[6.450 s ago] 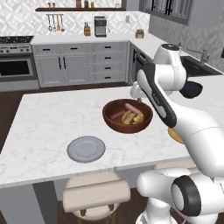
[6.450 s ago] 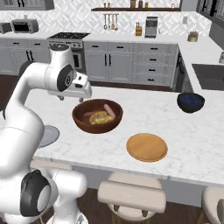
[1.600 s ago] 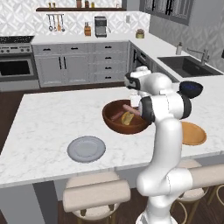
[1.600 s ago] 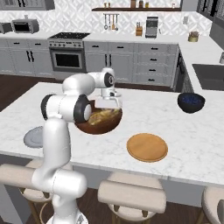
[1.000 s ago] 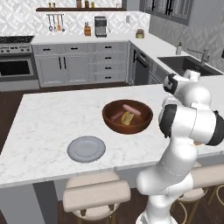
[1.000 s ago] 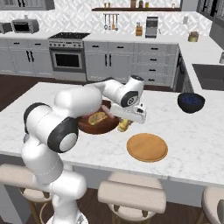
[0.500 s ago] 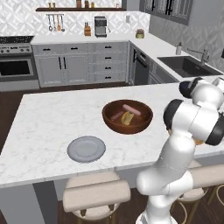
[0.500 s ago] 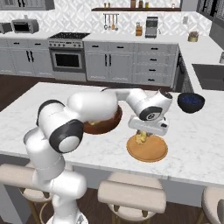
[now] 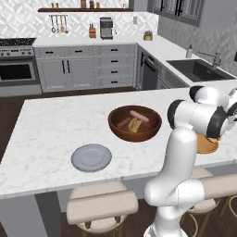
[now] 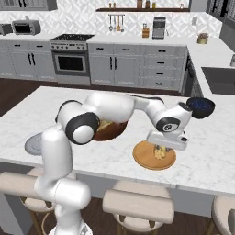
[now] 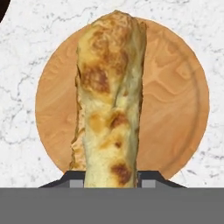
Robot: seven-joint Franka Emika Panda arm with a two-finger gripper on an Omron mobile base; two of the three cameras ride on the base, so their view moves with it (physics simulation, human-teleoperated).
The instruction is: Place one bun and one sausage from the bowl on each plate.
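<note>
Bun (image 11: 111,100), long and browned in patches, clamped between the gripper (image 10: 160,152) fingers and held over the orange-tan plate (image 10: 143,160); whether its lower end touches the plate is hard to judge. Dark reddish-brown bowl (image 9: 121,131) sits mid-island with two sausages (image 9: 140,115) and another bun (image 9: 134,124) inside. Grey-blue plate (image 9: 91,157) lies bare near the front edge; a small dark blue bowl (image 10: 200,106) stands beyond the gripper.

A home kitchen: oven range (image 10: 71,58), grey cabinets (image 10: 138,66), sink (image 9: 196,69), marble island (image 9: 60,125) with stools (image 10: 137,204)
</note>
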